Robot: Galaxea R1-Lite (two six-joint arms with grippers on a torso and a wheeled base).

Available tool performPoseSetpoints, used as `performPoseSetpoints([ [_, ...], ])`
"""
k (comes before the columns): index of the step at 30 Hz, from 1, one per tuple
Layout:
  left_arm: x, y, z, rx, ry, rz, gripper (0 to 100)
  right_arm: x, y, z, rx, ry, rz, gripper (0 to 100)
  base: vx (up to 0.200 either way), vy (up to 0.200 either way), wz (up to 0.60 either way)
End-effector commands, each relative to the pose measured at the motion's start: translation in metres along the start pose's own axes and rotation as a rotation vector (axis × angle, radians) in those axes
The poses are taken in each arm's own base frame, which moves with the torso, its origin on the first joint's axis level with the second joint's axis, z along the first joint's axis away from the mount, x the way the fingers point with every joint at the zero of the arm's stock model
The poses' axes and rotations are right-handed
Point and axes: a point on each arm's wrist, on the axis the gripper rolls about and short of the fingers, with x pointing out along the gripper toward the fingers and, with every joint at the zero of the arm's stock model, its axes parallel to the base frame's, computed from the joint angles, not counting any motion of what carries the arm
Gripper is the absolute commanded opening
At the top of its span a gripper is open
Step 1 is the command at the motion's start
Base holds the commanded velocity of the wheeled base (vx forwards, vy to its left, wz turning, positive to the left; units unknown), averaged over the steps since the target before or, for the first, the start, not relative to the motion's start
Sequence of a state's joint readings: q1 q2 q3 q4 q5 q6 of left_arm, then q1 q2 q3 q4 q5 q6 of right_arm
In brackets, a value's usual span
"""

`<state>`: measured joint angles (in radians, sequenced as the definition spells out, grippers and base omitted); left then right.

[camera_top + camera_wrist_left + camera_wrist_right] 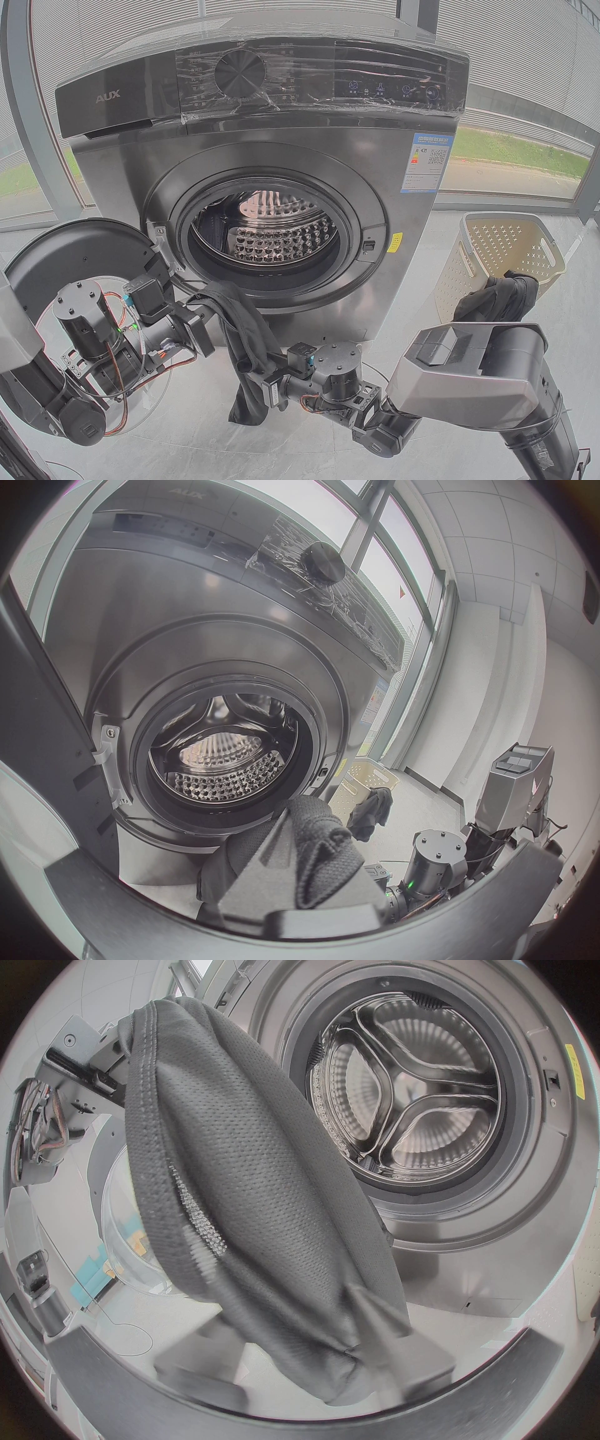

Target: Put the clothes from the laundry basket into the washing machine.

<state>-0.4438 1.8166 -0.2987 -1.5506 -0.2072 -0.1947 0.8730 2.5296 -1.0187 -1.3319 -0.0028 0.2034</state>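
While washing machine door stands open, drum shows bare steel. Dark garment hangs before machine's lower front, pinched by left gripper at top, right gripper closing on it lower down. Laundry basket upright beside machine's right corner, second dark garment over rim; basket's inside partly hidden.
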Motion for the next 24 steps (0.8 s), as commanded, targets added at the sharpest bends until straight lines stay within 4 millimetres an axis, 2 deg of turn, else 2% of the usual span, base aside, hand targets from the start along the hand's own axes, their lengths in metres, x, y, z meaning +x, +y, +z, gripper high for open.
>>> performPoseSetpoints([
  [1, 0.0, 0.001, -0.001, -0.001, 0.002, 0.006, 0, -0.002, 0.001, 0.002, 0.002, -0.004, 0.002, 0, 0.0, 0.0, 0.0],
  [4, 0.0, 0.003, -0.002, -0.002, 0.009, 0.012, 0, -0.006, 0.0, 0.002, 0.004, 0.004, -0.006, 0, 0.0, 0.0, 0.0],
  [7, 0.001, 0.005, -0.003, -0.001, 0.012, 0.02, 0, -0.024, 0.003, 0.025, 0.005, -0.024, -0.027, 0, 0.0, 0.0, 0.0],
  [11, -0.001, 0.008, -0.001, -0.003, 0.006, 0.03, 0, -0.052, -0.004, 0.056, 0.01, -0.071, -0.059, 0, 0.0, 0.0, 0.0],
  [13, -0.001, 0.008, -0.001, -0.003, 0.006, 0.03, 0, -0.052, -0.004, 0.056, 0.01, -0.071, -0.059, 0, 0.0, 0.0, 0.0],
  [14, -0.002, 0.008, 0.0, -0.004, 0.002, 0.031, 0, -0.07, -0.012, 0.078, 0.015, -0.115, -0.097, 0, 0.0, 0.0, 0.0],
  [17, -0.004, 0.008, 0.0, -0.001, 0.002, 0.026, 0, -0.093, -0.02, 0.1, 0.019, -0.157, -0.125, 0, 0.0, 0.0, 0.0],
  [18, -0.004, 0.008, 0.0, -0.001, 0.002, 0.025, 0, -0.095, -0.021, 0.102, 0.018, -0.162, -0.128, 0, 0.0, 0.0, 0.0],
  [19, -0.008, 0.009, 0.004, 0.002, -0.008, 0.03, 0, -0.109, -0.022, 0.112, 0.019, -0.179, -0.135, 0, 0.0, 0.0, 0.0],
  [22, -0.013, 0.008, 0.012, 0.008, -0.036, 0.025, 0, -0.132, -0.021, 0.125, 0.02, -0.206, -0.134, 0, 0.0, 0.0, 0.0],
  [24, -0.014, 0.008, 0.013, 0.009, -0.039, 0.019, 0, -0.138, -0.02, 0.127, 0.02, -0.209, -0.134, 0, 0.0, 0.0, 0.0],
])
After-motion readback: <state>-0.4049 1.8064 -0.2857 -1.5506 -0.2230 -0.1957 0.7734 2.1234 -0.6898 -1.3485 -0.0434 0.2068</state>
